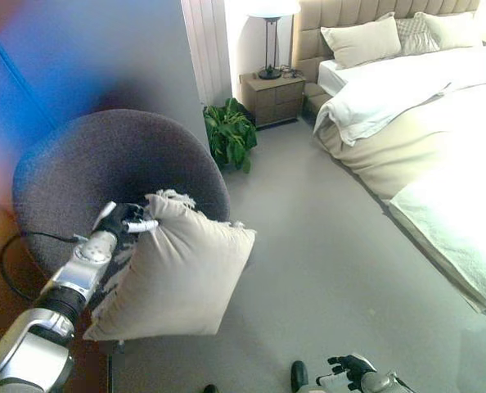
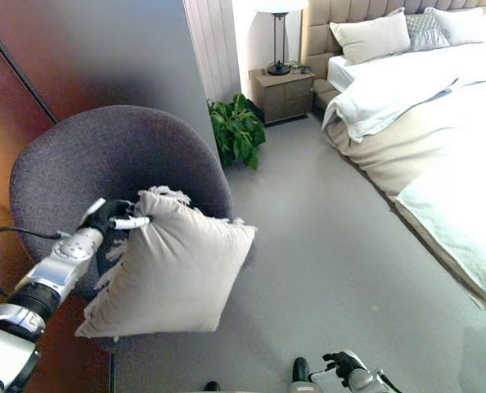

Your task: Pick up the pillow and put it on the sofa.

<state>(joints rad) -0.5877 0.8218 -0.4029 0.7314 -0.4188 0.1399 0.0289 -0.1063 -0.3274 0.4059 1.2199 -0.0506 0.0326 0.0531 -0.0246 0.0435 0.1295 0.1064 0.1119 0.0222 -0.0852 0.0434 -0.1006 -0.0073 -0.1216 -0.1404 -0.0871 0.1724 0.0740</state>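
Observation:
A beige fringed pillow [image 1: 173, 274] hangs tilted over the front of a round dark grey chair [image 1: 104, 164], which stands in for the sofa. My left hand [image 1: 127, 221] is shut on the pillow's upper left corner, holding it just in front of the chair's seat; it also shows in the right eye view [image 2: 116, 215]. My right hand [image 1: 351, 370] sits low at the bottom edge, empty, with fingers open, far from the pillow.
A green potted plant [image 1: 231, 135] stands behind the chair by the curtain. A wooden nightstand [image 1: 274, 97] with a lamp [image 1: 269, 41] is beyond it. A large bed [image 1: 423, 139] with white bedding fills the right side. Grey floor [image 1: 325, 270] lies between chair and bed.

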